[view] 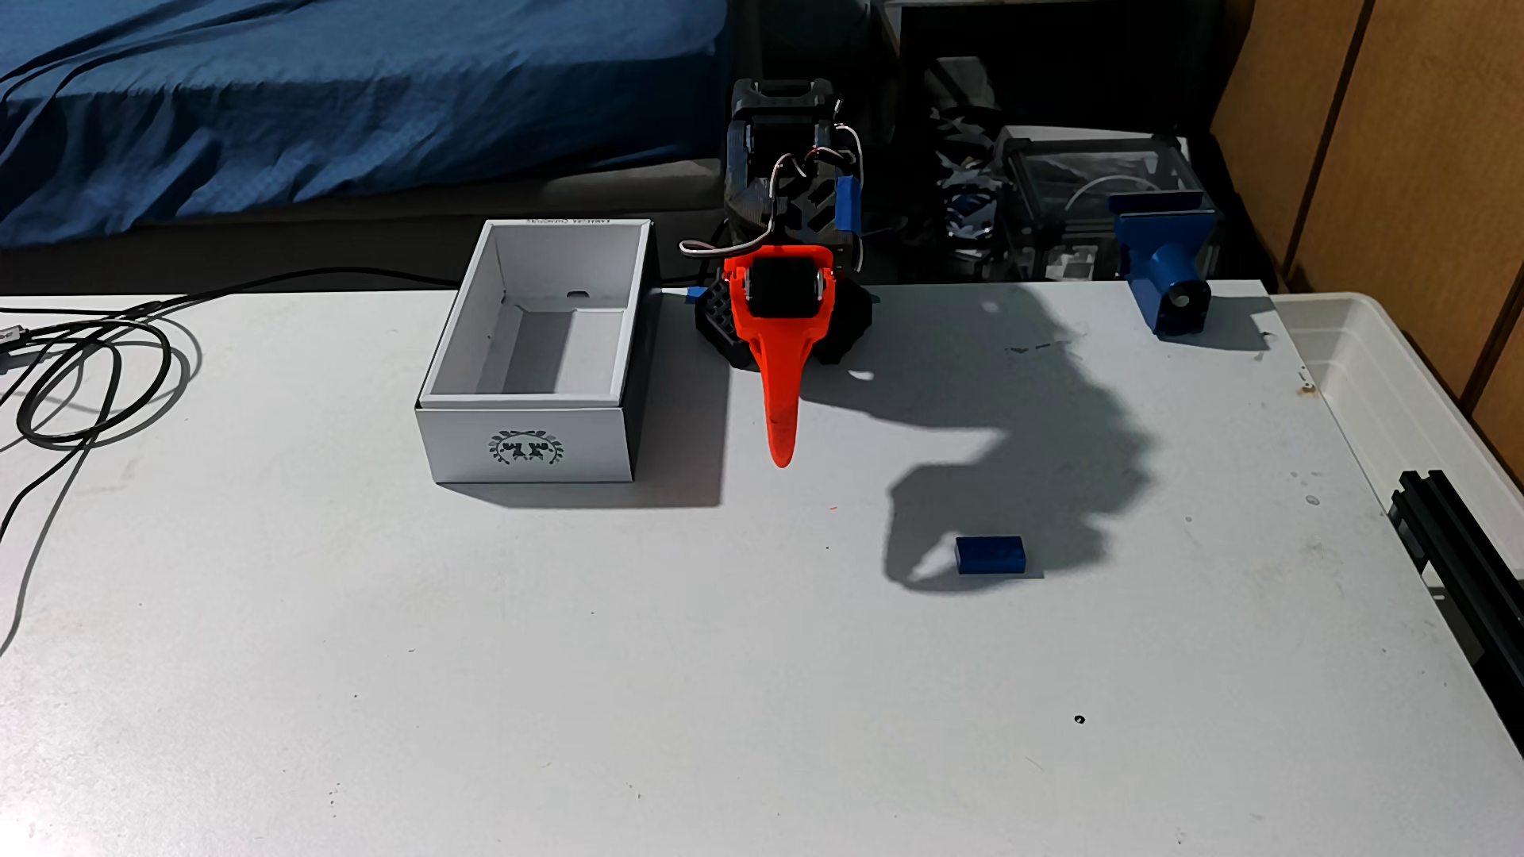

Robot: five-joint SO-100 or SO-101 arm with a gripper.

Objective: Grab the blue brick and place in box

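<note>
A small, dark blue brick (990, 554) of glossy plastic lay flat on the scuffed white table (495, 700) in the fixed view, nearest the camera and partly inside the arm's shadow, well apart from the orange gripper (780, 457) that pointed down above the tabletop, empty, its tapered fingers seemingly drawn together. The grab had not begun; the next move called for opening the jaws and reaching forward and to the arm's left to the brick. Farther back stood the empty, tall-walled white cardboard box (528, 445), emblem facing the camera.
</note>
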